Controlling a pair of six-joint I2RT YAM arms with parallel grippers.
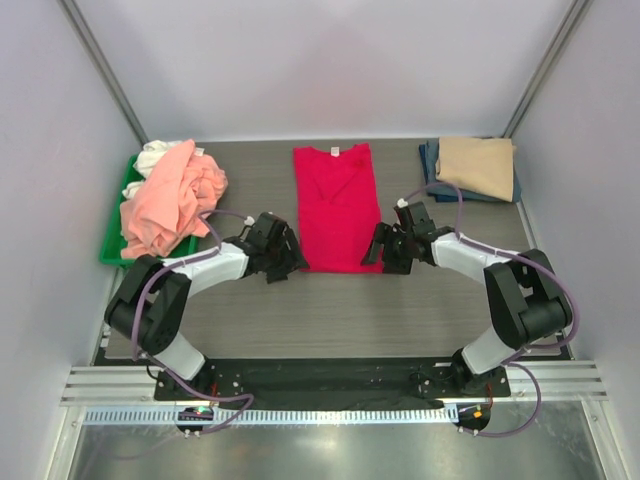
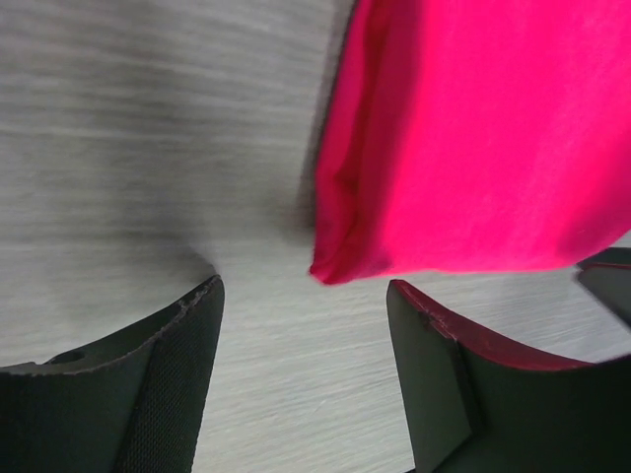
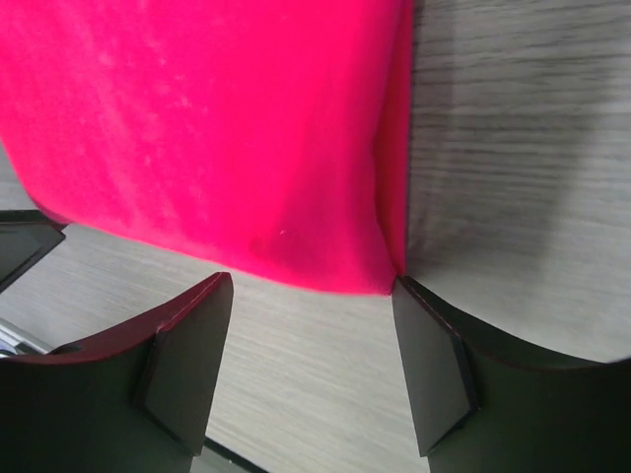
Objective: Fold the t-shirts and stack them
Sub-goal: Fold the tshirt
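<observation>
Hem pickup pending on the crimson t-shirt (image 1: 337, 205)

The left fingers (image 2: 163, 384) and the right fingers (image 3: 177, 365) stand wide and empty, one pair at each near corner of that shirt, which lies as a narrow strip on the desk (image 1: 340, 310): sides folded in, I judge, crosswise fold not yet made. Farther back, a tan t-shirt (image 1: 478, 165) sits on a navy one (image 1: 430, 160), seemingly finished; a salmon-pink t-shirt (image 1: 172, 200) and a white one (image 1: 155, 155) wait crumpled in the green tray (image 1: 110, 255), whatever lies beneath hidden.

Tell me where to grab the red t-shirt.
I'd take the red t-shirt by its near hem corners, left claw and right claw one each, from the near side: it lies flat as a long strip, those corners just ahead of the open claws.
</observation>
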